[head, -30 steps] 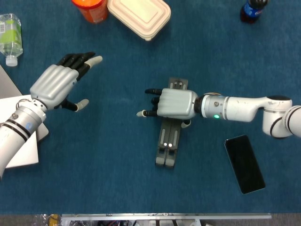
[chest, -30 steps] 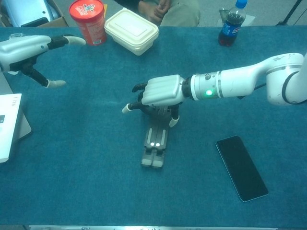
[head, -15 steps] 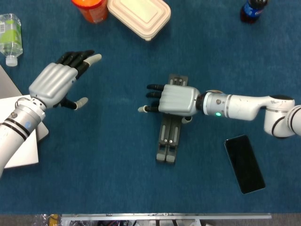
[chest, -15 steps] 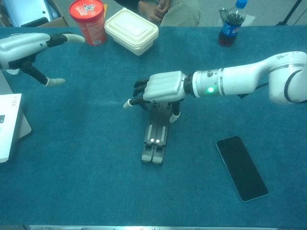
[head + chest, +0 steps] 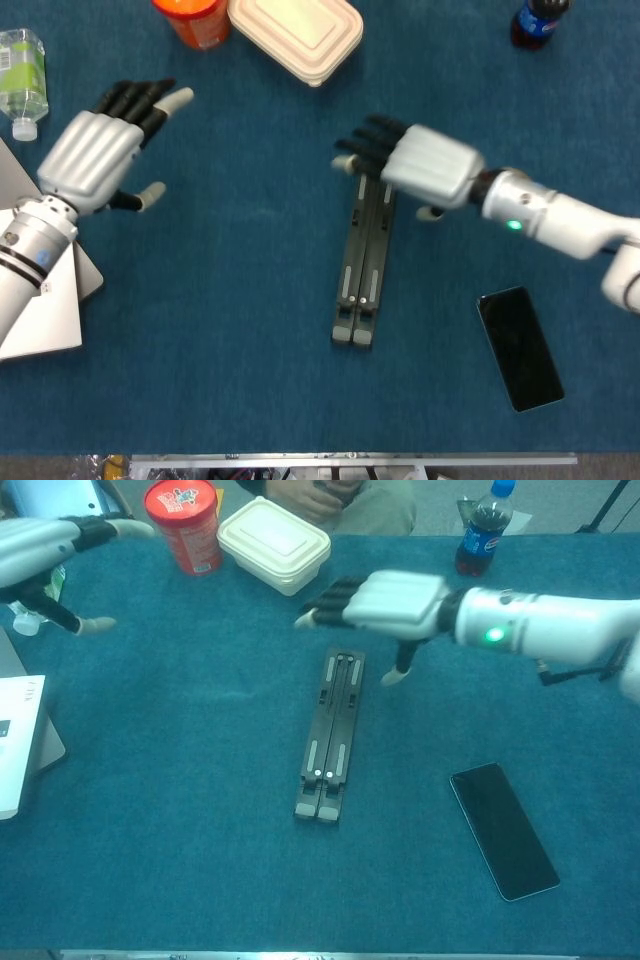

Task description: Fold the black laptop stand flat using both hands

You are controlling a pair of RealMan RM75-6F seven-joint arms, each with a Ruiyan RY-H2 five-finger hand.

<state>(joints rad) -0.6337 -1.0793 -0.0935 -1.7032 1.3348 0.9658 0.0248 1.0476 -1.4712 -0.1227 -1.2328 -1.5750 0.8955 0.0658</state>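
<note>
So the laptop stand looks fully flat; both hands, left hand and right hand, hover empty with fingers apart, probably just retreat next.

No text I can read: the red canister label and the bottle label are too blurred.

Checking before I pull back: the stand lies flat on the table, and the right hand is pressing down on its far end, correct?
Not quite. The stand does lie flat, but the right hand hovers open above its far end, touching nothing. The chest view shows the gap.
</note>
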